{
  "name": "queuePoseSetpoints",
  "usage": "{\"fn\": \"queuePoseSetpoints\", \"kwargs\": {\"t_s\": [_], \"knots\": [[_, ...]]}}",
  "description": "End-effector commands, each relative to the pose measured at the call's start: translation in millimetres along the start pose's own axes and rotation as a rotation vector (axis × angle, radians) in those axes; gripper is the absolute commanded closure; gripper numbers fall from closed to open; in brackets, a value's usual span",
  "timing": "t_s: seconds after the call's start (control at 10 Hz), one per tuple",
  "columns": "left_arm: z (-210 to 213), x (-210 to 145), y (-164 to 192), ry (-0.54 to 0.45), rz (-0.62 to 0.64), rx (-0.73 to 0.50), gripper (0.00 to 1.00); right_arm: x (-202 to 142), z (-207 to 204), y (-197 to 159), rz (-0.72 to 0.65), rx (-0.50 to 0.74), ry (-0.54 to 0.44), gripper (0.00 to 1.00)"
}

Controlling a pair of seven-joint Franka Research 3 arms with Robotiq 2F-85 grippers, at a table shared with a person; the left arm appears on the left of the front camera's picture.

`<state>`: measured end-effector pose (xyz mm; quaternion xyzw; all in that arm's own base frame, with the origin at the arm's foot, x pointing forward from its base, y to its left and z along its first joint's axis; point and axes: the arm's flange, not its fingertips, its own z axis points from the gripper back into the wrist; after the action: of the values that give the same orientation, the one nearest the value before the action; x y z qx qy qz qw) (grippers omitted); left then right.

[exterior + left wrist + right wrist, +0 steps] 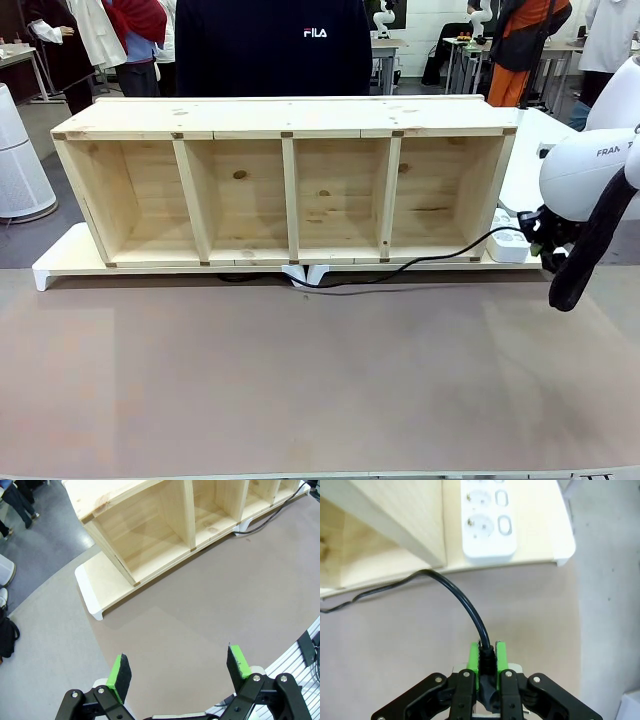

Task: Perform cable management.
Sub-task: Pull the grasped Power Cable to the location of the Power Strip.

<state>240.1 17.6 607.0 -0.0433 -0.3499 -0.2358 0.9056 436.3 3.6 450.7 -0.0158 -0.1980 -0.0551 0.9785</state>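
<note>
Cable (pixel 468 607), thin and glossy black, snakes along the table (pixel 300 380) in front of the wooden shelf unit (pixel 290 132), from its middle out to the right end. Right gripper (pixel 488 656), low over the table, is clamped tight on the cable's thicker end, just short of the white power strip (pixel 487 525) lying on the pale base board (pixel 60 265). Left gripper (pixel 180 672) hangs over bare table, jaws spread wide. Person (pixel 270 45) stands behind the shelf unit.

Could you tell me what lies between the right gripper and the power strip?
Right wrist view: bare brown tabletop, then the pale board's edge; the right gripper's cable bends off towards the shelf.
</note>
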Motion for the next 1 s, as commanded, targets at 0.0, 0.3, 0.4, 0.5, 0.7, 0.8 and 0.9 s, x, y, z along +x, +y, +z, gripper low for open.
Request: {"fn": "queuePoseSetpoints", "kwargs": {"t_s": [0.0,0.3,0.4,0.5,0.7,0.8,0.9], "knots": [[0.1,-0.7,0.5,-0.003,0.002,-0.006,0.0,11.8,5.5,-11.3,-0.019,-0.038,-0.074,0.84],[0.1,-0.7,0.5,-0.003,0.002,-0.006,0.0,33.5,3.6,-16.3,-0.047,-0.038,-0.163,0.84],[0.1,-0.7,0.5,-0.003,0.002,-0.006,0.0,41.3,-0.2,-14.0,-0.046,-0.02,-0.199,0.84],[0.1,-0.7,0.5,-0.003,0.002,-0.006,0.0,49.5,-3.4,-10.6,-0.038,0.015,-0.248,0.84],[0.1,-0.7,0.5,-0.003,0.002,-0.006,0.0,67.0,-9.7,-2.0,-0.035,0.046,-0.317,0.84],[0.1,-0.7,0.5,-0.003,0.002,-0.006,0.0,74.2,-12.5,1.1,-0.029,0.043,-0.348,0.84],[0.1,-0.7,0.5,-0.003,0.002,-0.006,0.0,81.7,-15.6,1.6,-0.02,0.047,-0.372,0.84]]}}
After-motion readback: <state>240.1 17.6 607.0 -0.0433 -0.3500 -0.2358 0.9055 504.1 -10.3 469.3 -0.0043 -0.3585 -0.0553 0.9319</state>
